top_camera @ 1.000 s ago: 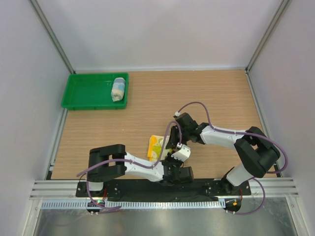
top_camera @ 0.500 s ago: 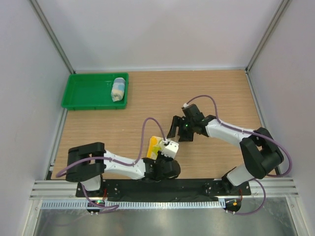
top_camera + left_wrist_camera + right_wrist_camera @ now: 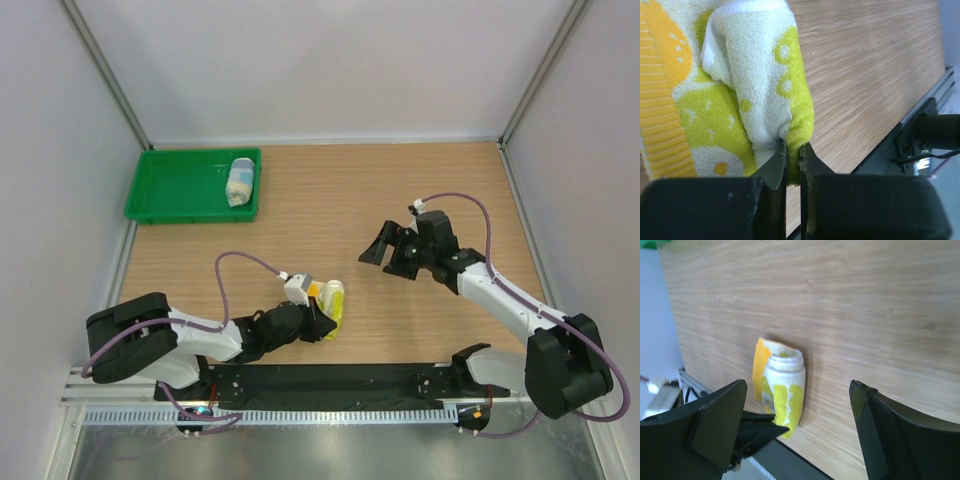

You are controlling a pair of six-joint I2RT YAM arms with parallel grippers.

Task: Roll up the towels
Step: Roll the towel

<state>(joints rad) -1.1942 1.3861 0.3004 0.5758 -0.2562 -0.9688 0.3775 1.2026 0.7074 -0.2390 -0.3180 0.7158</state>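
Note:
The yellow-green and white towel [image 3: 332, 302] lies rolled up on the wooden table [image 3: 300, 230] near the front edge, its orange edge on the outside. My left gripper [image 3: 318, 330] is shut on the near end of the roll; in the left wrist view the yellow-green towel [image 3: 740, 85] fills the upper left and the left gripper [image 3: 792, 156] pinches a fold of it. My right gripper [image 3: 388, 258] stands open to the right of the roll, apart from it. In the right wrist view the yellow-green towel [image 3: 785, 385] lies beyond the wide right gripper [image 3: 799, 390]. The light blue towel [image 3: 240, 182] sits rolled in the tray.
A green plastic tray [image 3: 175, 190] stands at the back left corner of the table. Grey walls close in the left, back and right sides. A black base rail [image 3: 330, 380] runs along the front edge, just in front of the roll's near end.
My right gripper has opened, let go of the yellow-green towel and drawn back to the right. The left arm has swung out to the left and keeps its pinch on the roll.

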